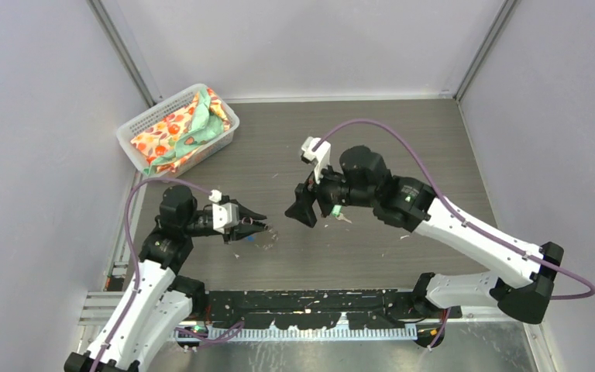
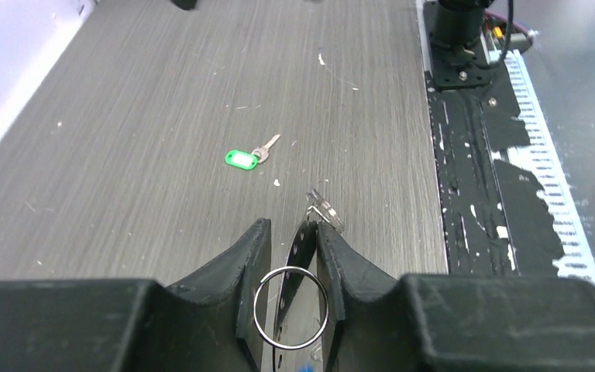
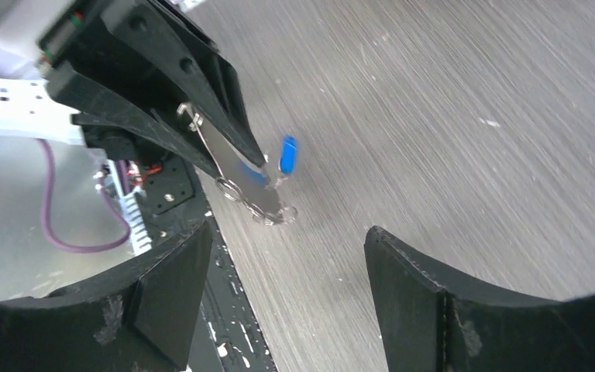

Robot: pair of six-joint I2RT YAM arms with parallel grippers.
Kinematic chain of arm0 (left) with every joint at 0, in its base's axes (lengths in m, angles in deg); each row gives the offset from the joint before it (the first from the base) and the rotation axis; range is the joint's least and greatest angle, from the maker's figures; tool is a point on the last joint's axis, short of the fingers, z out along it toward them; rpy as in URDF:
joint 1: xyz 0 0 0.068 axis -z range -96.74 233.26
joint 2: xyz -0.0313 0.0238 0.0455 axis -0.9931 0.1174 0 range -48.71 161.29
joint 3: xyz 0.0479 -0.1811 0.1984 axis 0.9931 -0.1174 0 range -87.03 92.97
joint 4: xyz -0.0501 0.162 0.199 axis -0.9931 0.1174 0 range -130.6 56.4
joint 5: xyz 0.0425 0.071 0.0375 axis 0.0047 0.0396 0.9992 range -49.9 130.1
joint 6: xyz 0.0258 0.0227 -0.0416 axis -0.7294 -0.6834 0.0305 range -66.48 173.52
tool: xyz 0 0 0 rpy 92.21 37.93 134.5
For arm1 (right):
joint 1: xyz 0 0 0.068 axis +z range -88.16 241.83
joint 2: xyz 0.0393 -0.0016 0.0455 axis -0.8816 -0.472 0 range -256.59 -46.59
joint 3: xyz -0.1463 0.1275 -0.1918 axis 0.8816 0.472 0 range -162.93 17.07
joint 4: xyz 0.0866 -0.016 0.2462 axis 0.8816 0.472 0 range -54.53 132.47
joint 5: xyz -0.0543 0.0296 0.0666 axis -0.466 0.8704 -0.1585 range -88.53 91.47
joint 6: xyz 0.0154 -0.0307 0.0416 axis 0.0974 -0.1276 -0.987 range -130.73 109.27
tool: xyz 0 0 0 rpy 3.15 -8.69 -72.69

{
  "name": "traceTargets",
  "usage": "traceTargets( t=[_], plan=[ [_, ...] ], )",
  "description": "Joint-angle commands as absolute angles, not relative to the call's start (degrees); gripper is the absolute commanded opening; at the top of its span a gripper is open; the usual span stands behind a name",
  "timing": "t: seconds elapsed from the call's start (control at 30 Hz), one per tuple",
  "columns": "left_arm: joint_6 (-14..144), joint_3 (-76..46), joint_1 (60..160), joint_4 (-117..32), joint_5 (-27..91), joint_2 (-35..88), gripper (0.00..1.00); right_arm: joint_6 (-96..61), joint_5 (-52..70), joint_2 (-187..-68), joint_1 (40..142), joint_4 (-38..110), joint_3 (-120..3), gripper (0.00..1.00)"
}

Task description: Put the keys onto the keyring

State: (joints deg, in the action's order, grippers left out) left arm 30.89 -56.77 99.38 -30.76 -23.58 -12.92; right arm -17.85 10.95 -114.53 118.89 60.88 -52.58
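the keyring, a thin silver wire loop on a flat dark strip, is pinched between the narrow jaws of the left gripper, above the grey wood-grain table. the blue-tagged key is seen dangling beside it and is judged threaded, though blur forbids certainty. the green-tagged key, glossy plastic on a small silver blade, is found flat on the table ahead, not yet threaded. the right gripper is spread wide and empty.
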Motion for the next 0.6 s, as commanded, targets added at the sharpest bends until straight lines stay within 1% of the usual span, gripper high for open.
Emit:
traceTargets(
  t=[0.0,0.1,0.2,0.27,0.43,0.57],
  plan=[
    [22.06,-51.39,99.59,-21.19,-29.99,-12.00,0.00,-10.35,27.43,-118.98,117.30,68.55,-61.30,0.77],
    [21.38,-49.32,99.56,-19.56,-30.04,-10.81,0.00,-8.91,32.31,-122.25,117.39,68.55,-63.02,0.77],
    [21.46,-48.02,99.52,-18.37,-30.29,-10.09,0.00,-9.42,35.14,-123.13,117.46,63.16,-60.52,0.76],
    [22.52,-47.39,99.53,-18.26,-30.70,-9.97,0.00,-9.76,36.45,-123.02,117.51,59.27,-58.21,0.74],
    [24.92,-45.13,99.53,-18.73,-30.89,-9.22,0.00,-10.47,35.32,-123.26,119.09,53.31,-53.77,0.72],
    [28.62,-43.88,99.57,-21.14,-30.92,-8.83,0.00,-10.47,30.98,-123.44,121.41,47.30,-49.33,0.69]
  ],
)
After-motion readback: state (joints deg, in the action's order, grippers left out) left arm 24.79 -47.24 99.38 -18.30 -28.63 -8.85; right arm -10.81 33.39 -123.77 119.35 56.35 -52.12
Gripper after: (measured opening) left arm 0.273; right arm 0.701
